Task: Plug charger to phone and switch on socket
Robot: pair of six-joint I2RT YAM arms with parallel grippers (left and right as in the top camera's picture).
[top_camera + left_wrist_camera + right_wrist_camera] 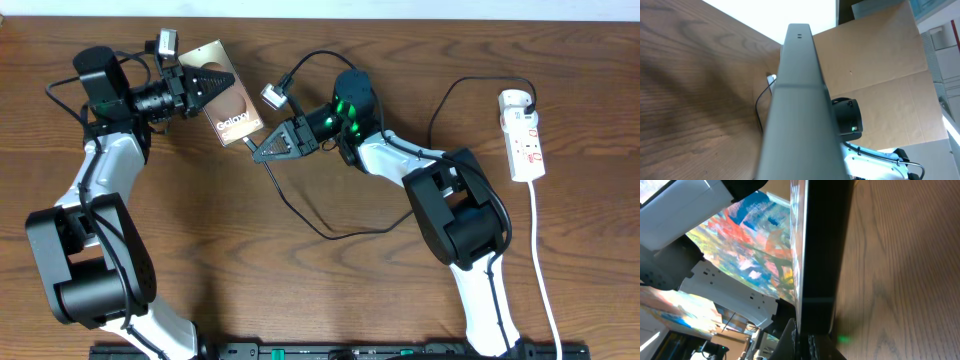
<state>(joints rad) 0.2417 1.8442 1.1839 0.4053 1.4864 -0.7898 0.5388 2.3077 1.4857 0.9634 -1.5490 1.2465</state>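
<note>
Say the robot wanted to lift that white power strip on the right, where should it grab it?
Probably around the middle of the power strip, from above, pinching across its narrow width. It lies flat, long and slim; the middle avoids the plug at its far end and the white cord leaving the near end.

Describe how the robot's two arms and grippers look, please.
The left arm and right arm have white link shells and bulky black joint housings, with thin black cables alongside. The left gripper and right gripper are black and taper toward the tips. Green lights glow on the right wrist.
</note>
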